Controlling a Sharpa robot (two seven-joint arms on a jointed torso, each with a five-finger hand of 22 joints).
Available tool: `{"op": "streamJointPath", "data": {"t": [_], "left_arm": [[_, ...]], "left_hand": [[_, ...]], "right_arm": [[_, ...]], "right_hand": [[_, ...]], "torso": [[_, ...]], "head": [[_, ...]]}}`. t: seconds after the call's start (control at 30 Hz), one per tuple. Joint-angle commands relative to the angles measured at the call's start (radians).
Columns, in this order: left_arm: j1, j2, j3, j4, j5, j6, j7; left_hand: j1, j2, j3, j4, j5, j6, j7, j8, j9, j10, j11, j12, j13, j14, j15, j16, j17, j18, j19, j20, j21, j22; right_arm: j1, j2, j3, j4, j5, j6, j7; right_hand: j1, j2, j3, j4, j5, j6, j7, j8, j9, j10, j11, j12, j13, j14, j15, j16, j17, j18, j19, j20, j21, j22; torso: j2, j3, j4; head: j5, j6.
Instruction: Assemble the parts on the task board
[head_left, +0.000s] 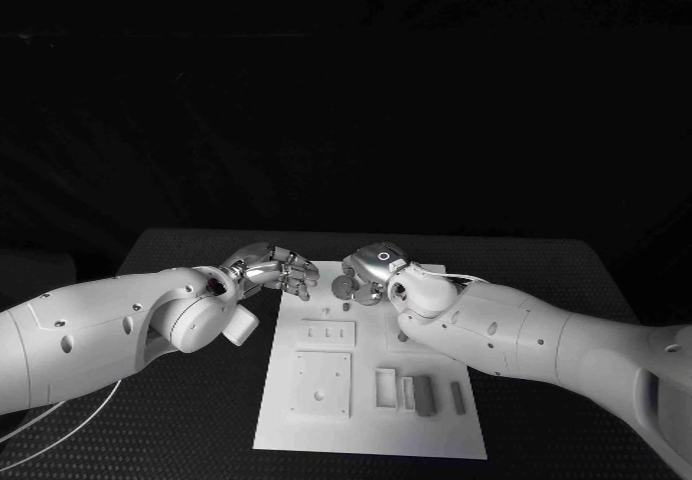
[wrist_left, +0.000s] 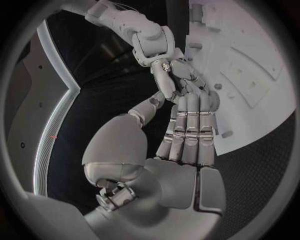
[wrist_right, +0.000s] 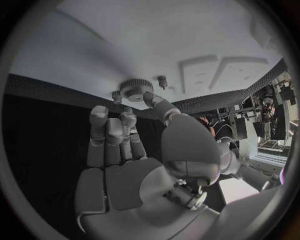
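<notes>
The far end of the task board (head_left: 368, 420) is hidden in the head view behind the two hands, so the small parts there are hard to make out from above. The right wrist view shows a round ribbed part (wrist_right: 136, 89) standing on the board with two small pegs (wrist_right: 162, 80) just beside it; the right hand (head_left: 378, 268) has its thumb tip touching this round part while its other fingers are curled toward it, so whether it truly grips the part cannot be told. The left hand (head_left: 274, 270) hovers over the board's far left corner, fingers close together and stretched toward the right hand; the left wrist view shows nothing in them, though their tips are partly covered. Nearer the robot, flat plates (head_left: 323, 384) and a few upright blocks (head_left: 420, 392) lie on the board, well apart from both hands, on the dark surface (head_left: 577, 270).
</notes>
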Motion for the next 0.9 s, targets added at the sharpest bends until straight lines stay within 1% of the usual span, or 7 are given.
{"op": "streamJointPath", "data": {"t": [0.03,0.3,0.47,0.63,0.7,0.8,0.9], "left_arm": [[0.001,0.002,0.001,0.001,-0.002,0.007,0.009],[0.001,0.001,0.001,-0.001,-0.002,0.007,0.009],[0.001,-0.005,0.001,-0.005,-0.002,0.005,0.012],[0.001,-0.020,0.001,-0.007,-0.002,0.002,0.016],[0.001,-0.020,0.001,-0.013,-0.002,0.002,0.019],[0.001,-0.018,0.001,-0.022,-0.002,0.006,0.021],[0.001,-0.017,0.001,-0.035,-0.002,0.013,0.020]], "left_hand": [[-0.011,0.000,-0.001,0.005,-0.004,-0.006,0.000,-0.005,0.001,-0.003,0.001,-0.004,0.002,0.004,0.003,-0.007,0.002,-0.003,-0.001,0.000,-0.006,0.001],[-0.012,0.000,-0.001,0.005,-0.004,-0.006,0.000,-0.006,0.001,-0.003,0.001,-0.004,0.002,0.004,0.003,-0.007,0.002,-0.003,-0.001,0.000,-0.007,0.001],[-0.012,0.000,-0.001,0.005,-0.004,-0.007,0.000,-0.006,0.001,-0.004,0.001,-0.005,0.003,0.004,0.003,-0.008,0.003,-0.003,-0.001,0.000,-0.007,0.002],[-0.012,-0.001,-0.001,0.005,-0.004,-0.007,0.000,-0.006,0.001,-0.004,0.002,-0.005,0.003,0.004,0.003,-0.008,0.003,-0.003,-0.001,0.000,-0.007,0.002],[-0.012,-0.002,-0.002,0.004,-0.004,-0.007,0.000,-0.006,0.001,-0.004,0.002,-0.005,0.003,0.004,0.003,-0.009,0.003,-0.003,-0.001,0.000,-0.007,0.002],[-0.011,-0.002,-0.002,0.004,-0.004,-0.007,0.000,-0.006,0.001,-0.004,0.002,-0.005,0.003,0.004,0.003,-0.009,0.003,-0.003,-0.001,0.000,-0.007,0.002],[-0.011,0.000,-0.001,0.005,-0.004,-0.005,-0.001,-0.005,0.002,-0.002,0.001,-0.004,0.004,0.004,0.003,-0.010,0.004,-0.003,-0.001,0.000,-0.008,0.002]], "right_arm": [[0.000,0.000,-0.001,0.001,0.012,-0.008,0.012],[0.000,-0.015,0.000,0.013,0.028,-0.025,0.016],[0.012,-0.070,0.004,0.090,0.112,-0.061,0.049],[0.038,-0.157,0.042,0.193,0.262,-0.078,0.157],[0.047,-0.197,0.058,0.224,0.327,-0.066,0.209],[0.066,-0.252,0.072,0.257,0.428,-0.033,0.261],[0.078,-0.302,0.084,0.273,0.462,-0.001,0.299]], "right_hand": [[0.005,-0.003,0.001,0.002,0.006,-0.033,0.025,-0.003,-0.001,-0.002,-0.004,0.004,-0.001,-0.001,-0.001,-0.006,0.001,0.032,0.006,-0.003,-0.006,0.012],[0.004,0.002,0.000,0.003,0.005,-0.030,0.023,0.001,0.000,-0.002,-0.005,0.004,-0.002,-0.001,-0.003,-0.006,0.001,0.032,0.006,-0.002,-0.006,0.013],[0.002,0.001,-0.002,0.005,0.005,-0.029,0.023,0.002,0.000,-0.001,-0.006,0.005,-0.003,0.000,-0.004,-0.005,0.001,0.032,0.007,-0.002,-0.006,0.013],[0.000,0.000,-0.003,0.008,0.006,-0.028,0.024,0.004,0.000,-0.002,-0.005,0.006,-0.004,-0.001,-0.004,-0.006,0.001,0.032,0.006,-0.002,-0.007,0.013],[0.004,0.001,-0.001,0.006,0.006,-0.029,0.031,0.004,0.000,-0.008,0.000,0.004,-0.005,-0.005,0.001,-0.010,0.000,0.032,0.001,-0.001,-0.011,0.013],[0.012,0.009,0.000,0.000,0.006,-0.029,0.035,0.005,-0.001,-0.014,0.005,0.004,-0.006,-0.010,0.005,-0.012,-0.001,0.032,-0.003,0.000,-0.013,0.013],[0.018,0.018,-0.003,-0.011,0.006,-0.025,0.045,0.010,-0.001,-0.024,0.014,0.004,-0.007,-0.018,0.014,-0.016,-0.001,0.032,-0.012,0.004,-0.018,0.014]], "torso": [[0.000,-0.0002,0.0002],[0.000,0.0006,-0.0001],[0.000,0.0009,-0.0010],[-0.001,0.0026,-0.0063],[-0.002,0.0049,-0.0117],[-0.004,0.0085,-0.0174],[-0.008,0.0140,-0.0252]], "head": [[0.000,-0.001],[0.001,0.000],[0.001,0.005],[0.001,0.013],[0.002,0.015],[0.007,0.017],[0.012,0.017]]}}
